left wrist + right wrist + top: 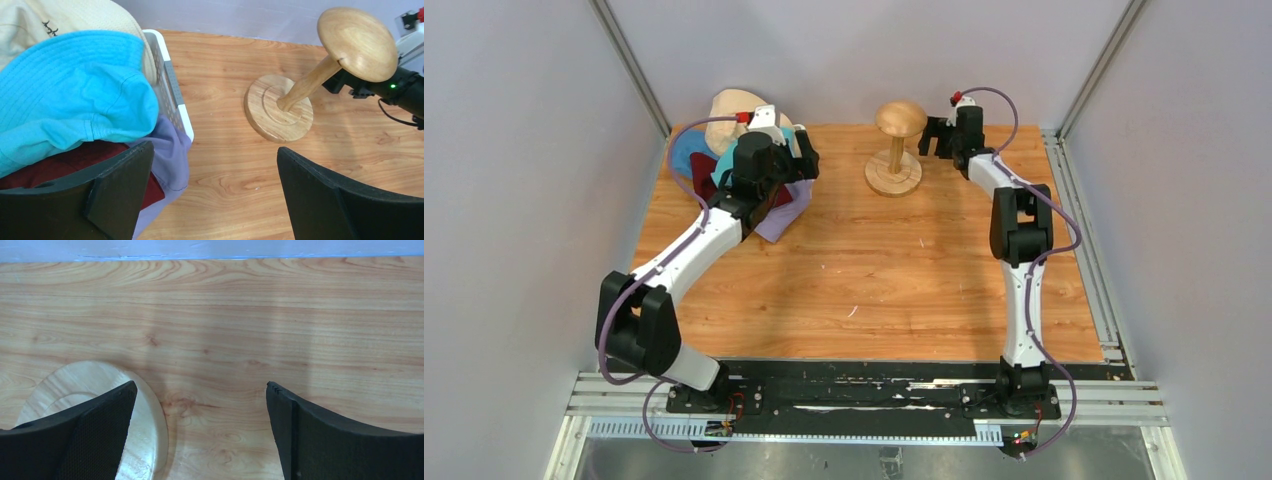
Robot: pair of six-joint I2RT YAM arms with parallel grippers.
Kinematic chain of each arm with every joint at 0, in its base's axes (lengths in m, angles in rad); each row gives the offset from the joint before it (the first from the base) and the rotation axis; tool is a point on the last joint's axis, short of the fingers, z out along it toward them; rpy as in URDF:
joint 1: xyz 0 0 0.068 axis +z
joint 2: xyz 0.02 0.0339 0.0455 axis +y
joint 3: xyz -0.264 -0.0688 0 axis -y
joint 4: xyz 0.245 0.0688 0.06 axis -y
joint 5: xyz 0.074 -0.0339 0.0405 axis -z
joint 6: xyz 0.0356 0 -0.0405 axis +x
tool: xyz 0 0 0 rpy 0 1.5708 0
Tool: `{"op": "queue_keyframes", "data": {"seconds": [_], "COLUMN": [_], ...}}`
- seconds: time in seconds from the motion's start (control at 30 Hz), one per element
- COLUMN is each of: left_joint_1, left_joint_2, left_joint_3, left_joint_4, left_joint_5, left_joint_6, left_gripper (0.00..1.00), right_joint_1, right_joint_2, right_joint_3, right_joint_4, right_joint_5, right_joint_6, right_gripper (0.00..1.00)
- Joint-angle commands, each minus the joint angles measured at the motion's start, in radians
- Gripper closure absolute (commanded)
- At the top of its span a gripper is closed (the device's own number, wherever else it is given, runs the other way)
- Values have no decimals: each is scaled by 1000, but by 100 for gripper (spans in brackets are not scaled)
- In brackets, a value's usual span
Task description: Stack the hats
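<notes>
From above, I see two arms on one wooden surface [874, 280]. The left end effector [802, 158] hangs over a pile of hats [692, 152] in the far left corner. One wooden stand [897, 140] is at the back, and the right end effector [936, 135] is just beside it.

The left wrist view shows the left fingers spread wide, holding nothing. I count five hats: one beige hat [60, 20], one blue hat [75, 95], one turquoise hat, one dark red hat [75, 162] and one lavender hat [172, 145]. They lie by one white basket [172, 95].

The right wrist view shows the right fingers spread too, over bare wood. The stand's round base is by one finger.
</notes>
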Motion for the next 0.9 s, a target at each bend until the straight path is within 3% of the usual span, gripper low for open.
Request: {"op": "queue_keyframes", "data": {"seconds": [0.0,0.5,0.87], "left_joint_1": [-12,-18,-17], "left_joint_2": [-49,-92,-109], "left_joint_3": [-3,-45,-64], "left_joint_4": [37,37,38], "left_joint_5": [-11,-34,-46], "left_joint_6": [17,24,25], "left_gripper": [2,2,2], "right_joint_1": [-11,-8,19], "right_joint_2": [49,199,204], "right_joint_3": [73,260,275], "right_joint_4": [-31,-92,-124], "right_joint_5": [6,-11,-43], "right_joint_6": [-29,-46,-63], "right_gripper": [1,1,1]}}
